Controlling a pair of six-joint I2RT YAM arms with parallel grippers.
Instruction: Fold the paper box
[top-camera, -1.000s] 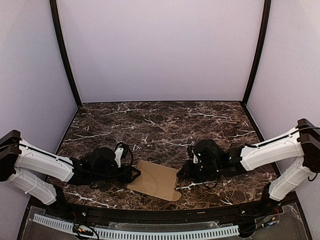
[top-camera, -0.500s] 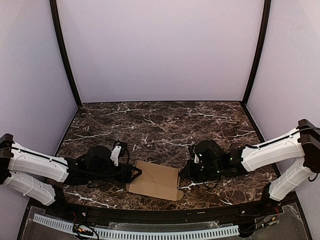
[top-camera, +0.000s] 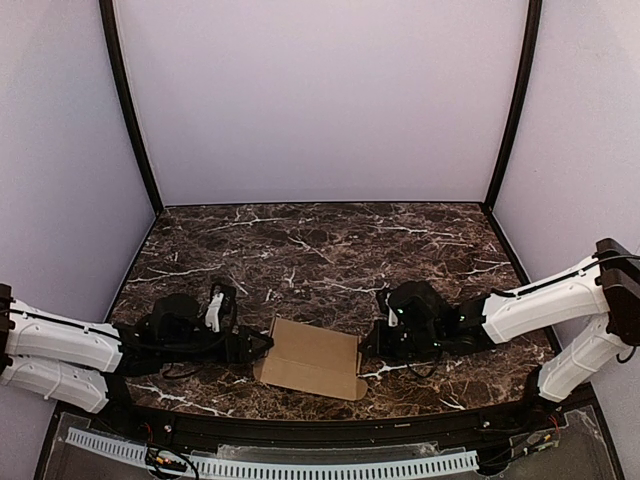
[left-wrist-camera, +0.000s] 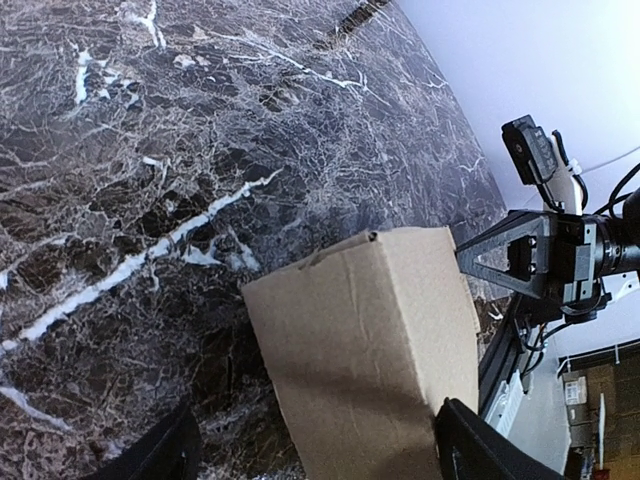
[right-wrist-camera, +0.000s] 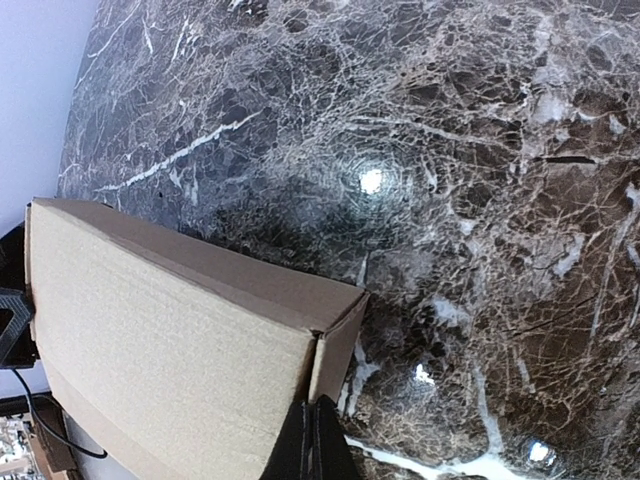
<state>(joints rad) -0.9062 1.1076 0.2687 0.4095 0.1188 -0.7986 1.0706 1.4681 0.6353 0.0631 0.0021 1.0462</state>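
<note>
Top external view shows the paper box (top-camera: 312, 358) lying on the dark marbled surface (top-camera: 320, 250), close to its near edge and about midway between the two arms. Both arms are stretched low toward it from either side. The left tool (top-camera: 262, 345) sits at the box's left end and the right tool (top-camera: 368, 347) at its right end. In the left wrist view the box is a plain brown shape whose near end lies between that tool's two fingers (left-wrist-camera: 165, 455). The fingers are spread wide. The one on the left of that view is clear of the card, with bare surface between them, while the other is right at the box's corner. The left tool grips nothing. In the right wrist view the box shows a broad top panel, a narrow long wall facing the far side and a short end wall. The right tool's fingers (right-wrist-camera: 325, 445) are pressed together with no gap between them, and their tips meet the lower edge of that end wall. I cannot tell whether a thin bit of card is nipped between them.
</note>
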